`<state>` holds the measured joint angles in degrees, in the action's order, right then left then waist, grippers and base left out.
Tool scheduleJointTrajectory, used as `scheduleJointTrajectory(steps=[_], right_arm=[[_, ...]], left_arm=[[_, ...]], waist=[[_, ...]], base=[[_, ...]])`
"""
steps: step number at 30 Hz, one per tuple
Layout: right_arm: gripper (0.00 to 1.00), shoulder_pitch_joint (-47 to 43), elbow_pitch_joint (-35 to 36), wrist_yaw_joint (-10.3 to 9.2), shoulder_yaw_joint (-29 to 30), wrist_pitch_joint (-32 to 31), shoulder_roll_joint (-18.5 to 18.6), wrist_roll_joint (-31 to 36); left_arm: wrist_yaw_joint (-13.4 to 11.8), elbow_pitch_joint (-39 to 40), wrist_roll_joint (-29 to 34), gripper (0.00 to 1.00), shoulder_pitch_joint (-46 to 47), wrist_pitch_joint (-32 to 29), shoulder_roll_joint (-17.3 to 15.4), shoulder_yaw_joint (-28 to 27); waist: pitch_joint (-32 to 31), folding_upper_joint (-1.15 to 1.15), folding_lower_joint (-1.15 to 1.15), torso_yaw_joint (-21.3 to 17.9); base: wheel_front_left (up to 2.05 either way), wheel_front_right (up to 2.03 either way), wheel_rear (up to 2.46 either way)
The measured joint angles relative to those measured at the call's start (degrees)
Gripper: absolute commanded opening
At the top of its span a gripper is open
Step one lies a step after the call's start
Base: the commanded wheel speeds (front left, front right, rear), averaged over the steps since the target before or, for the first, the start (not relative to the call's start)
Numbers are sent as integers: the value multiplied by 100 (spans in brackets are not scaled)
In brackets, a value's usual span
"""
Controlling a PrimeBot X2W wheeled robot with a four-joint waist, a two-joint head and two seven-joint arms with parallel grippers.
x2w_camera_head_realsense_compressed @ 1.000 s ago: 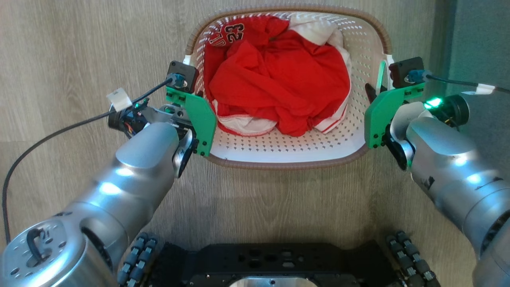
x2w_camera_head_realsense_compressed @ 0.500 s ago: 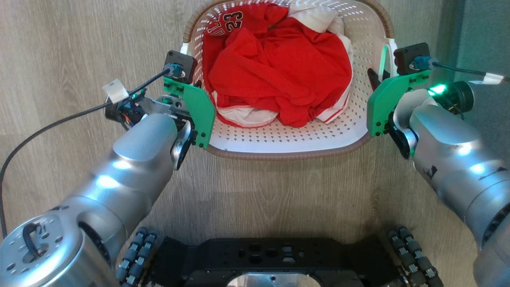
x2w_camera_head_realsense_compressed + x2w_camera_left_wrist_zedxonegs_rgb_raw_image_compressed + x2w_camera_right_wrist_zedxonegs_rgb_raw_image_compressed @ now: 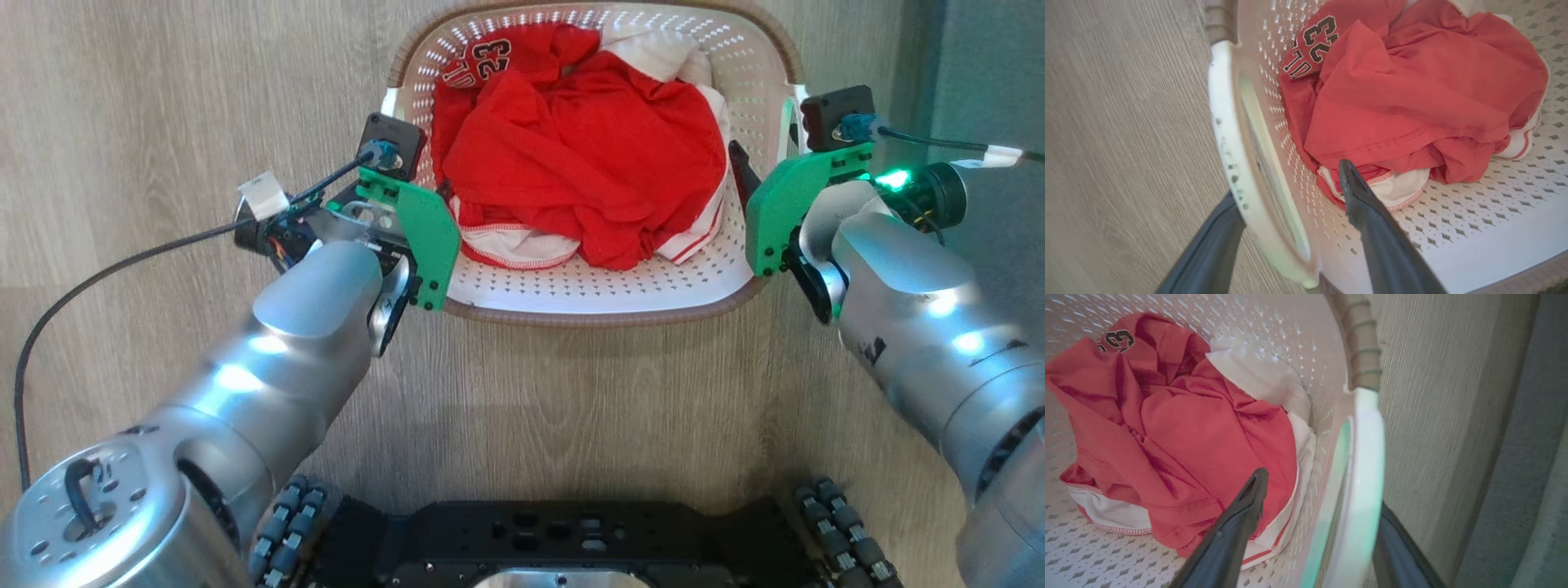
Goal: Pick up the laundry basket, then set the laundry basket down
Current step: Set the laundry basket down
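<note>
the laundry basket [image 3: 571, 287] sits on the wood-grain floor [image 3: 588, 408] straight ahead of the robot, its brown woven-look rim showing along the near edge; inside lies a heap of red clothes [image 3: 588, 155] with white cloth under and behind it, and a fold at the far left bears the number 23 [image 3: 490, 59]; the near part of the perforated bottom is bare.

the left end effector [image 3: 1287, 181] is spread open astride the basket's left handle [image 3: 1224, 134]; its inner finger [image 3: 1372, 220] reaches into the basket, clear of the wall, with its tip just beside the red and white hem; its outer finger [image 3: 1212, 249] lies outside and seems to rest against the handle, though the blur leaves that unsure.

the right end effector [image 3: 1322, 490] is open the same way across the right handle [image 3: 1367, 457], which glows green; one finger [image 3: 1229, 531] is inside near the clothes, the other [image 3: 1400, 555] outside behind the handle.

both silver forearms angle in from the lower corners, each with a green bracket [image 3: 424, 237] by the basket; the robot's black base [image 3: 555, 539] lies along the bottom; a grey strip [image 3: 980, 73] runs down the far right.
</note>
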<state>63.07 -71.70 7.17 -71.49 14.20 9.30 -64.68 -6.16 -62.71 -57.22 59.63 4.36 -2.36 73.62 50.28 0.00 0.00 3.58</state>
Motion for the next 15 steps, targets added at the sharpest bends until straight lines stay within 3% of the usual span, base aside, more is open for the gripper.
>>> scheduleJointTrajectory(steps=[15], right_arm=[[100, -612, -177, 0, 12, -250, -194, -131]], left_arm=[[-41, -141, -23, 100, -756, 87, 3, 5]], waist=[[-1034, 0, 0, -77]], base=[[0, 0, 0]])
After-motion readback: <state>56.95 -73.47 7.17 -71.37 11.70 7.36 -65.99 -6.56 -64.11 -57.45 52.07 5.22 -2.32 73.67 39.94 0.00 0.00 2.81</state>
